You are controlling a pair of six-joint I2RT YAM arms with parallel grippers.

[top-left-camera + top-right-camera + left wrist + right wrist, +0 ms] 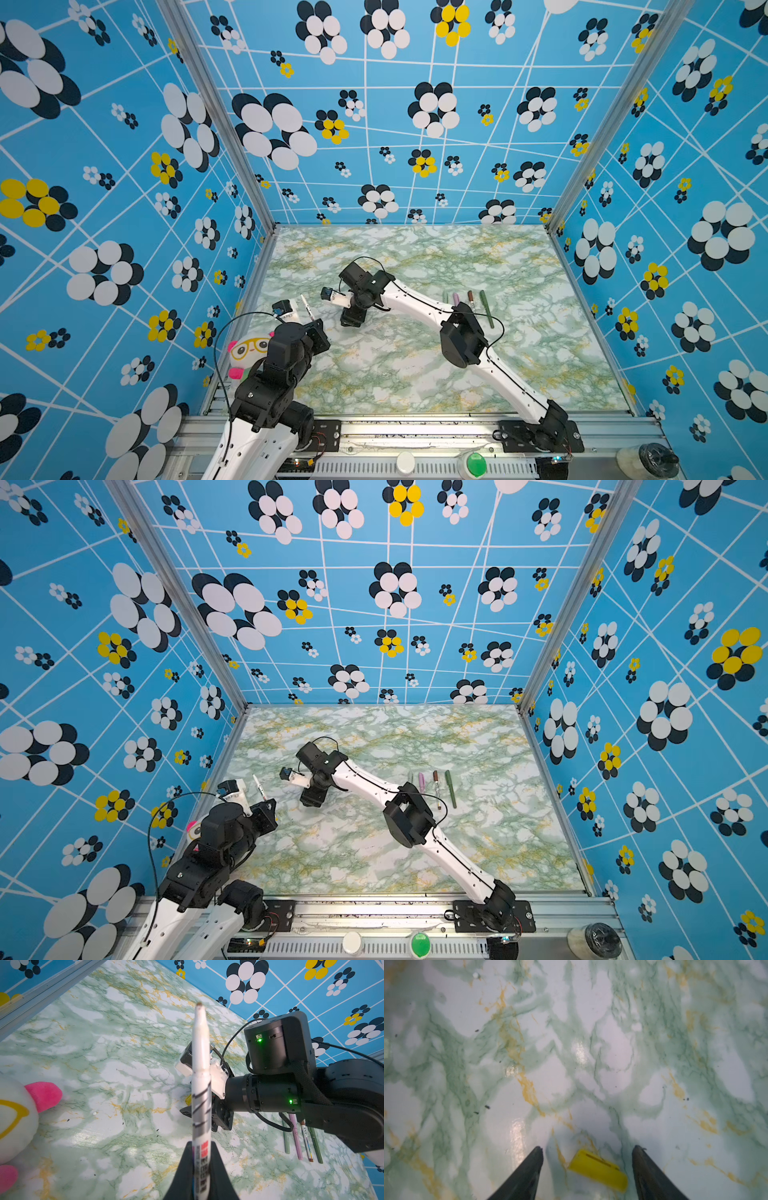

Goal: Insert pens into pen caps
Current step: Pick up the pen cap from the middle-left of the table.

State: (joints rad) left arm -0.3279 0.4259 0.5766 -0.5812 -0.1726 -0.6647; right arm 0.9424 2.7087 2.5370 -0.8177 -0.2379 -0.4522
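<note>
The short yellow plastic pen cap (598, 1169) lies on its side on the green-veined marble-look counter (591, 1053). The right gripper (588, 1147) hangs over it with its fingers (529, 1172) spread wide on either side and touching nothing, seemingly poised to pinch. That arm reaches across the counter with its wrist bent down. The white printed marker pen (200, 1084) is clamped by its lower barrel in the left gripper (200, 1148), nib raised, probably to meet the cap. The left arm is folded near the counter's left edge.
</note>
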